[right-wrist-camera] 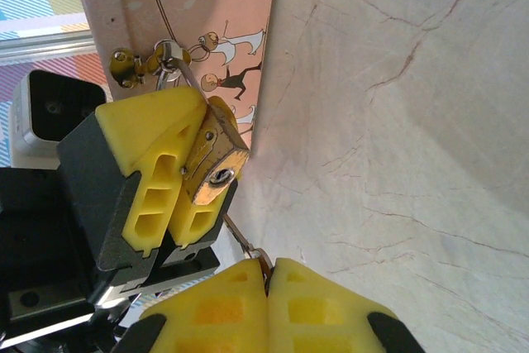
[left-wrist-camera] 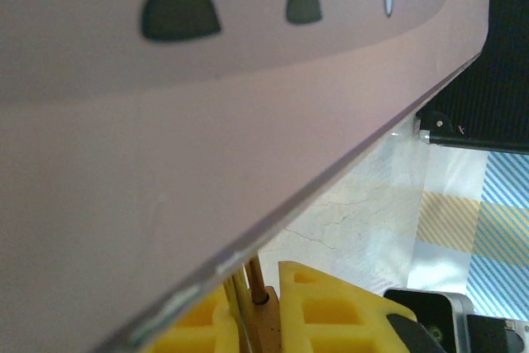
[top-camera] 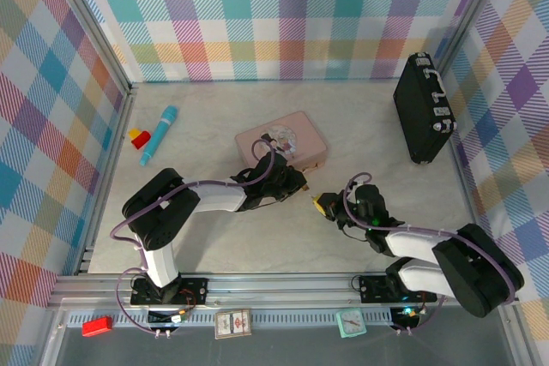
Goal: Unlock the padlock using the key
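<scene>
Closest to the right wrist lens, the right gripper (right-wrist-camera: 269,272) has its yellow pads pinched shut on the key (right-wrist-camera: 240,235), whose thin shaft points at the keyhole but stops just short of it. Further left, the left gripper (right-wrist-camera: 197,159) clamps the padlock (right-wrist-camera: 216,148), whose shackle is threaded through the hasp of the pink tin (right-wrist-camera: 240,31). Gripping and aiming look done; inserting, turning and freeing the shackle are yet to do.

Padlock (right-wrist-camera: 213,155) on the tin's (right-wrist-camera: 178,6) hasp (right-wrist-camera: 136,62), in the left hand (top-camera: 297,184); key (right-wrist-camera: 240,236) just beside, in the right hand (right-wrist-camera: 269,280)
</scene>
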